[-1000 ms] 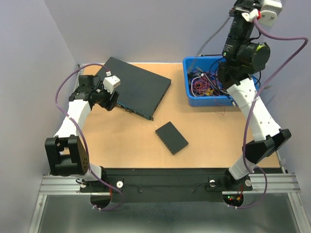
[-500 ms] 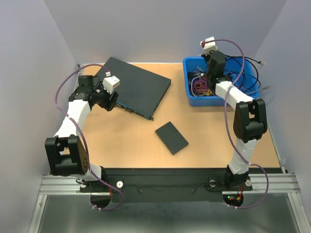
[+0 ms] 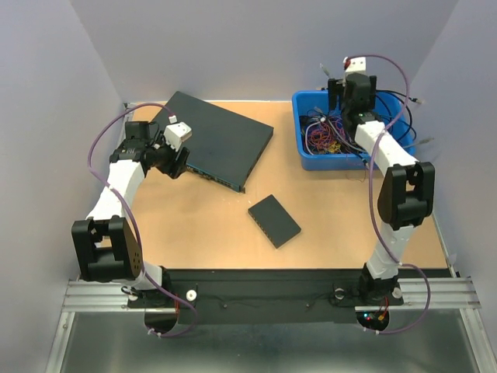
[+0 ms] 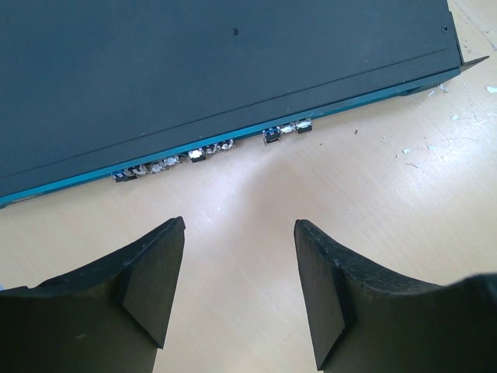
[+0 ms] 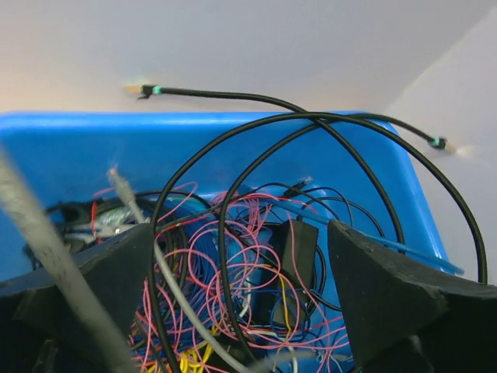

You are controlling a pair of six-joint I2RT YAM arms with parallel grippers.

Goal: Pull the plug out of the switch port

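The switch (image 3: 221, 136) is a flat black box at the back left. Its teal front strip of ports (image 4: 210, 148) faces my left gripper (image 4: 239, 225), which hangs open just short of it with only bare table between its fingers. No cable shows in the ports in the left wrist view. My right gripper (image 5: 239, 233) stands open above the blue bin (image 5: 70, 155). A black cable (image 5: 233, 167) lies looped over the bin's tangle of wires, free of the fingers. Its plug (image 5: 147, 90) sticks out past the bin's far rim.
A small black box (image 3: 273, 221) lies mid-table. The blue bin (image 3: 311, 159) at the back right is full of pink, blue and yellow wires. The black cable (image 3: 400, 116) hangs over the bin's right side. Walls close in at the back and on both sides.
My right arm has come down from high up to the bin, its gripper has opened, and a grey cable is being let go over the wires. The left arm has not moved.
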